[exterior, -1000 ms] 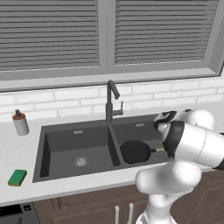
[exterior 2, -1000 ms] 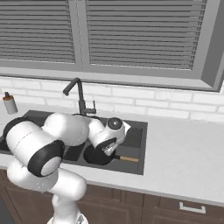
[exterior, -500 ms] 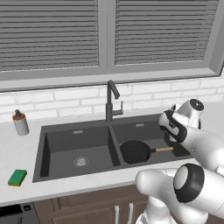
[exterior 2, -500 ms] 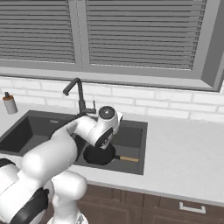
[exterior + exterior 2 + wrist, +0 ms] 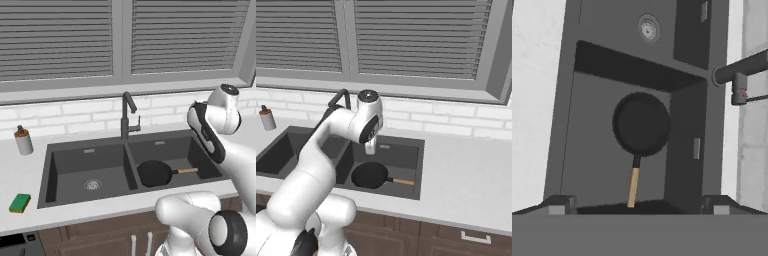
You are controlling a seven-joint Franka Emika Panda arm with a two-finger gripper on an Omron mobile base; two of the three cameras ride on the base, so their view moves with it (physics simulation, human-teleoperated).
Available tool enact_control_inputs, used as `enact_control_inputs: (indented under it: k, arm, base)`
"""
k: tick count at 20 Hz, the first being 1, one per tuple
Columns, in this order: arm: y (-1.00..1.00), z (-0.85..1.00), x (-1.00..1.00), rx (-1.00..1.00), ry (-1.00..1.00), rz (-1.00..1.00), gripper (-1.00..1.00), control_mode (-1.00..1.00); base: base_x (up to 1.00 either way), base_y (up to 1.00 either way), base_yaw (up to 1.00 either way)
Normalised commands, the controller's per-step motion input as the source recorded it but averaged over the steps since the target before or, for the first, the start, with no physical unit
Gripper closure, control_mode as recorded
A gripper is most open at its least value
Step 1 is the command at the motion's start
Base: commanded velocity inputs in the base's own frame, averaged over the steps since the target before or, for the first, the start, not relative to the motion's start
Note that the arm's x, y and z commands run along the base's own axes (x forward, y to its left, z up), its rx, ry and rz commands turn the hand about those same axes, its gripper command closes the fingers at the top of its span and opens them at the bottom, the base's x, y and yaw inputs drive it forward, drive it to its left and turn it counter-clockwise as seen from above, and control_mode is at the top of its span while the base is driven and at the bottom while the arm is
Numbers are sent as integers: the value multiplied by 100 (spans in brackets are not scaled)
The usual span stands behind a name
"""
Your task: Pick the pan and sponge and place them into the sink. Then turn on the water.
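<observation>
Pan (image 5: 155,173) fills right basin floor; faucet (image 5: 128,115) overhangs divider; left basin of sink (image 5: 60,162) open.

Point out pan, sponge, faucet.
pan (image 5: 154,173), left base view, middle of black dish.
sponge (image 5: 20,202), left base view, green top.
faucet (image 5: 125,116), left base view, upright stem.

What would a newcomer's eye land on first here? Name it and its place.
The black pan lying flat in the right basin of the dark sink, its wooden handle pointing right. Then the green sponge on the counter left of the sink, and the open gripper above the pan.
</observation>
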Motion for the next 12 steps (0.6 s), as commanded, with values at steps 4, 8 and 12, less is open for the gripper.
enact_control_inputs:
  k: [4, 8, 12]
  arm:
    - [72, 24, -65, -29, -2, 40, -100, -100]
    - [92, 0, -53, -27, 0, 39, -100, -100]
    - [100, 0, -42, -25, 0, 42, -100, -100]
  base:
    - [0, 0, 0]
    - [0, 0, 0]
    - [0, 0, 0]
